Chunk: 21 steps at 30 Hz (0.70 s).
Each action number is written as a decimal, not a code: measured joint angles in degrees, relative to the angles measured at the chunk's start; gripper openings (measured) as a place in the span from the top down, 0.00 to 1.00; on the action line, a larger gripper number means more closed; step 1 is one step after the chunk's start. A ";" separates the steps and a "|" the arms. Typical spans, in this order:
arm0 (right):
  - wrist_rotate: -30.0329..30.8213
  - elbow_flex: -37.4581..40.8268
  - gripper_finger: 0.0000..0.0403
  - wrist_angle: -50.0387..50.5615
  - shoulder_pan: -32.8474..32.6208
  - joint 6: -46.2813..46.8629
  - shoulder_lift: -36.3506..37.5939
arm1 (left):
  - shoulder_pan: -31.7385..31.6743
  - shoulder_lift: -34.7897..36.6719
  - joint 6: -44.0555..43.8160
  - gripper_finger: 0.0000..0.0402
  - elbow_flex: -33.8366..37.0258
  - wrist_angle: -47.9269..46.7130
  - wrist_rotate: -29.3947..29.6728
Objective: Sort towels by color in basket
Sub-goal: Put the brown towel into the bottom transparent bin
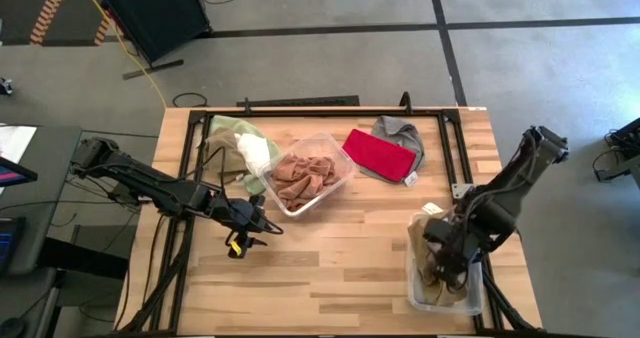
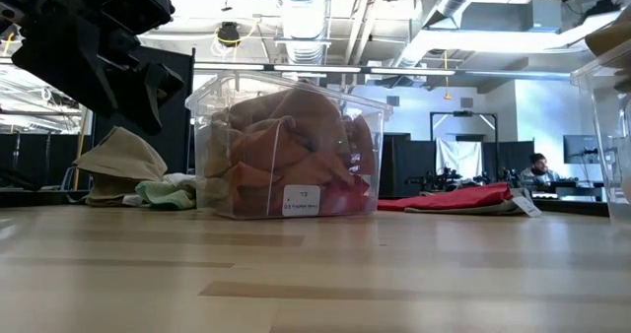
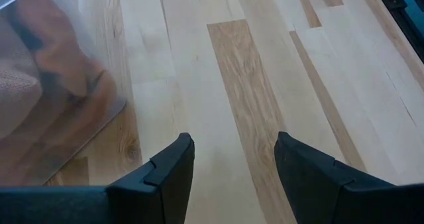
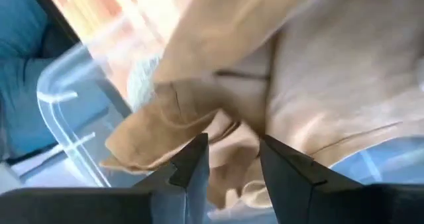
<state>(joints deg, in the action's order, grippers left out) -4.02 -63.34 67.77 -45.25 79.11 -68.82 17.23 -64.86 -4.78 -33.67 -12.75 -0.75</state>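
Right end effector over clear plastic bin, near right.
Crumpled tan-brown soft towel lies folded inside; fingers parted, gripping nothing. Left end effector open above bare tabletop.

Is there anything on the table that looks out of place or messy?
Yes. Several towels lie loose outside the bins: a red towel over a grey one at the far edge, and a pale green towel bunched with a white one beside the clear bin of rust-orange cloths.
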 joint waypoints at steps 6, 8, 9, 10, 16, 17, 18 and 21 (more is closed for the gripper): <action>8.60 -1.85 0.61 0.45 0.09 -3.58 0.00 | 0.00 0.00 0.14 0.51 0.00 0.00 0.00; 12.19 -1.87 0.61 0.37 0.09 -4.33 -0.04 | 0.00 0.00 0.54 0.51 0.00 0.00 0.02; 13.92 -1.87 0.62 0.65 0.09 -4.50 -0.27 | 0.00 0.00 0.66 0.51 0.00 0.00 0.02; 15.31 -1.87 0.62 1.12 0.09 -4.61 -0.66 | 0.00 0.00 0.66 0.51 0.00 0.02 0.02; 16.42 -0.45 0.62 1.76 0.40 -5.27 -4.85 | 0.00 0.00 0.64 0.51 0.00 -0.21 0.02; 16.42 0.17 0.62 0.88 0.33 -5.50 -5.57 | 0.00 0.00 0.66 0.51 0.00 -0.35 0.02; 16.36 0.86 0.62 -0.25 0.31 -5.55 -6.31 | 0.00 0.00 0.66 0.51 0.00 -0.43 0.02; 14.97 3.65 0.62 -3.58 0.31 -5.65 -8.32 | 0.00 0.00 1.03 0.51 0.00 -0.45 0.02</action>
<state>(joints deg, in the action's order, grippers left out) 10.95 -59.69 64.19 -44.95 73.46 -77.14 17.23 -64.86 -3.75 -33.67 -13.20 -0.73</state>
